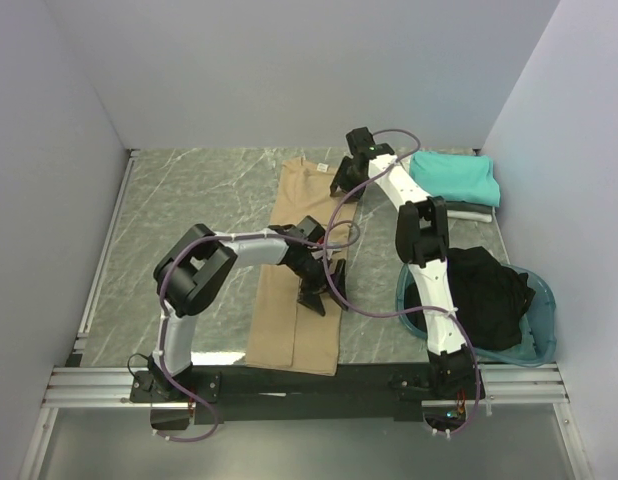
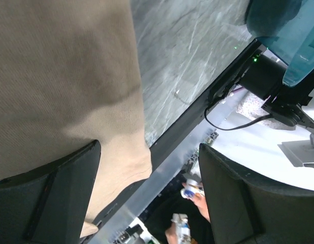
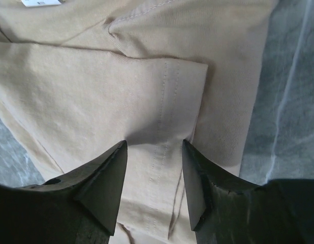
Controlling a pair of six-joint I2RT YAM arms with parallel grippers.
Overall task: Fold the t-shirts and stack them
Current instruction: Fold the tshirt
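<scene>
The tan t-shirt [image 1: 292, 335] lies on the marble table as a long narrow strip, collar at the far end. My left gripper [image 1: 316, 291] hovers open over the strip's right edge near its lower half; in the left wrist view [image 2: 149, 147] its left finger sits above the tan cloth [image 2: 60, 76] with nothing between the jaws. My right gripper [image 1: 344, 182] is at the shirt's far right corner; in the right wrist view [image 3: 154, 144] it is open, its tips straddling the folded sleeve [image 3: 162, 101]. The white neck label [image 3: 40, 2] shows at the top edge.
A folded teal shirt [image 1: 454, 177] tops a small stack with grey and white cloth [image 1: 479, 212] at the far right. A black shirt [image 1: 489, 288] lies in the round teal basin [image 1: 537, 345] at the near right. A person's hands [image 2: 195, 195] show beyond the table's near rail [image 2: 167, 162].
</scene>
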